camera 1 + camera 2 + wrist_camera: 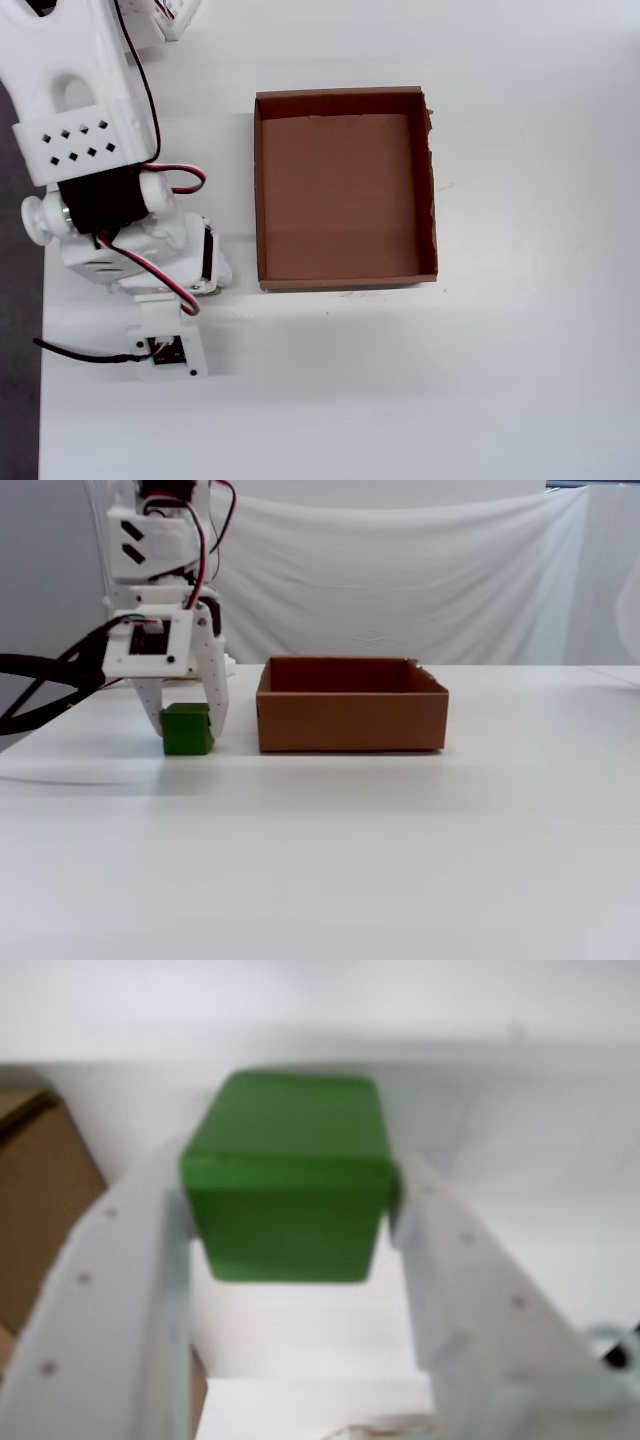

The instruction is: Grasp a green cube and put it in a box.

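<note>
In the wrist view the green cube (285, 1190) fills the gap between my gripper's (290, 1205) two white fingers, which press on its left and right sides. The fixed view shows the cube (186, 730) low at the table surface, held in the gripper (187, 736), just left of the box (350, 720). The box is a shallow brown cardboard tray, empty inside, and one corner of it (40, 1210) shows at the left of the wrist view. In the overhead view the arm hides the cube, and the box (258, 190) lies to the arm's right.
The white arm body (110, 180) with red and black cables stands over the table's left side in the overhead view. A dark strip (15, 400) marks the table's left edge. A white cloth backdrop (420, 580) hangs behind the table.
</note>
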